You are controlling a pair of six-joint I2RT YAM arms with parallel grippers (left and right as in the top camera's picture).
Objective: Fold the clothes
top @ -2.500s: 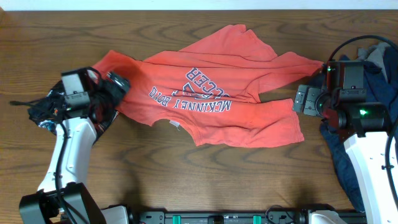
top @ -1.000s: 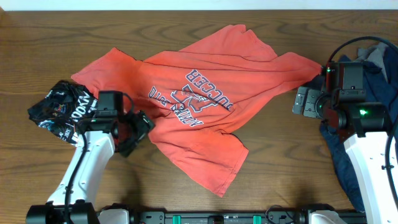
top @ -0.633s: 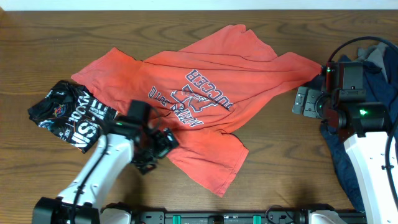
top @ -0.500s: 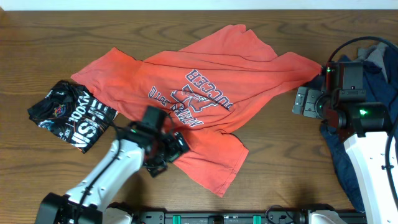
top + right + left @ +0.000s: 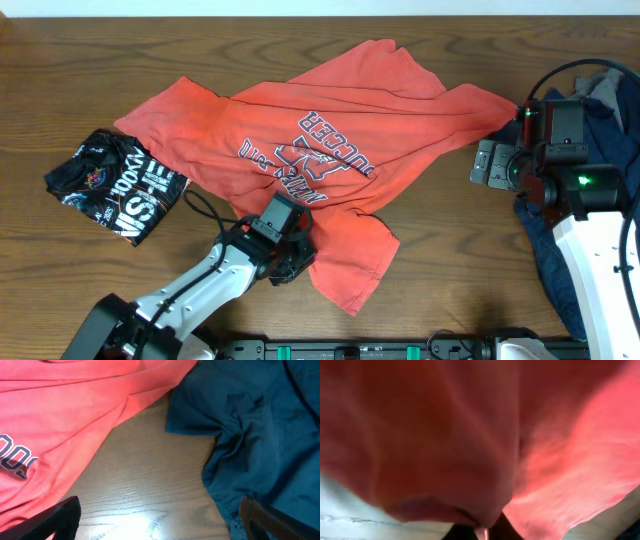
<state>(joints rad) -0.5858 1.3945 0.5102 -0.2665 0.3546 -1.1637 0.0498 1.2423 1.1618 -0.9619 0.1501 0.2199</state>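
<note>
Black left gripper (image 5: 291,260), jaws pressed together, pinches the near edge of a coral-red short-sleeved cotton T-shirt (image 5: 340,130); bunched red cloth fills its wrist view. The shirt lies spread and creased, navy chest lettering facing up, across the middle of a brown wooden table (image 5: 450,290). A black crumpled garment with white lettering (image 5: 115,185) lies just beside its left sleeve. The right gripper (image 5: 488,160), fingers spread wide, hovers at the shirt's right tip, beside a rumpled navy garment (image 5: 260,425).

T-shirt (image 5: 470,435) (left wrist view) shows blurred — a red haze.
</note>
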